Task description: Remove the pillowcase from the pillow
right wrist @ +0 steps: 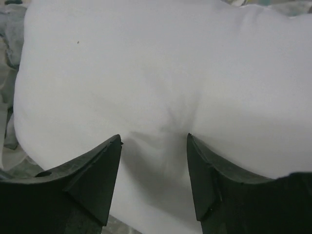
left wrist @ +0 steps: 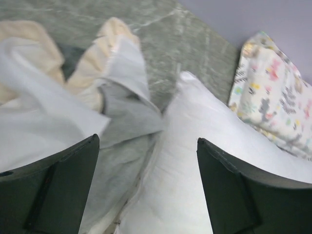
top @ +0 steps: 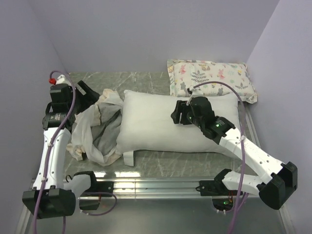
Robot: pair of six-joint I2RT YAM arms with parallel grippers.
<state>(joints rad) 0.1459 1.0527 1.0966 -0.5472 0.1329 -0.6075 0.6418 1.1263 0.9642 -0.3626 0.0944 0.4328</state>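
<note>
The white pillow (top: 156, 126) lies across the middle of the table. The pillowcase (top: 95, 131) is crumpled in a heap at the pillow's left end, cream and grey faces showing, and touches that end. My left gripper (top: 86, 89) hovers above the heap's far left side. In the left wrist view it is open (left wrist: 147, 141) and holds nothing, with the pillowcase (left wrist: 53, 112) on the left and the pillow (left wrist: 209, 146) on the right. My right gripper (top: 178, 113) is over the pillow's top. In the right wrist view it is open (right wrist: 154, 139), with a pinched crease in the pillow (right wrist: 156, 68) between the fingers.
A small animal-print pillow (top: 212, 78) lies at the back right against the wall, and shows in the left wrist view (left wrist: 278, 92). Marbled grey tabletop (top: 161, 163) shows in front of the pillow. Lilac walls close in on three sides.
</note>
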